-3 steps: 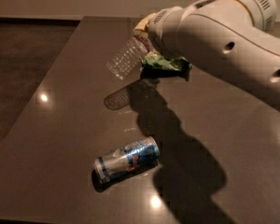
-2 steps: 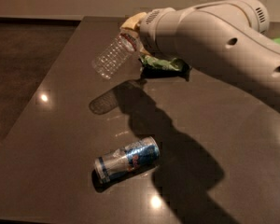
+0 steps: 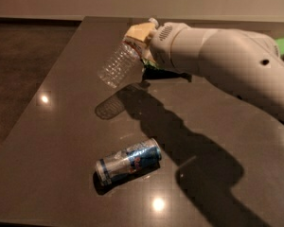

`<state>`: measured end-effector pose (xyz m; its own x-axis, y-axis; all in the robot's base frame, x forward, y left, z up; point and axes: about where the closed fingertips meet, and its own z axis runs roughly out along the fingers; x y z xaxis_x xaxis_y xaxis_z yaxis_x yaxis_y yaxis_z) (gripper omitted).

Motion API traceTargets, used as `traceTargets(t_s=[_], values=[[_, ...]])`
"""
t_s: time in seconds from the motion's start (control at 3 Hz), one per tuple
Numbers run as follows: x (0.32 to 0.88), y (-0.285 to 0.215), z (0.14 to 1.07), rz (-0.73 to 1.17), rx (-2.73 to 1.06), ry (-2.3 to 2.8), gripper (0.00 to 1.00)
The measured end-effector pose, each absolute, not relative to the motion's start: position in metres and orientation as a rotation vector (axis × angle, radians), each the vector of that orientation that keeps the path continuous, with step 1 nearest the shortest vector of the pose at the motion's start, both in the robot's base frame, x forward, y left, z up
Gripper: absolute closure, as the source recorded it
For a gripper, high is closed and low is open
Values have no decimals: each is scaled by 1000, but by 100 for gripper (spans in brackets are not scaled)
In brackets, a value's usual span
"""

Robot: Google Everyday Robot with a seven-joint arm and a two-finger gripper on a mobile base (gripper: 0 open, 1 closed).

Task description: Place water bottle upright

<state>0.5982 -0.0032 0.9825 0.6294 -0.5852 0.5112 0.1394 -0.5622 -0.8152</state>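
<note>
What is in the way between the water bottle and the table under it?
Nothing visible. The gripper holds the water bottle tilted in the air, with bare table and its shadow beneath. The can lies on its side nearer the camera, well clear.

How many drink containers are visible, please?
2: water bottle, tilted in the gripper above the table; drink can, lying on its side nearer us. The arm may hide more.
</note>
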Motion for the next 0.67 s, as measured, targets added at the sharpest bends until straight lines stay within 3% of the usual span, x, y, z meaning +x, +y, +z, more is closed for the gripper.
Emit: traceTargets(t_s=[0.67], values=[[576,26,991,-1500,-1779,-248,100]])
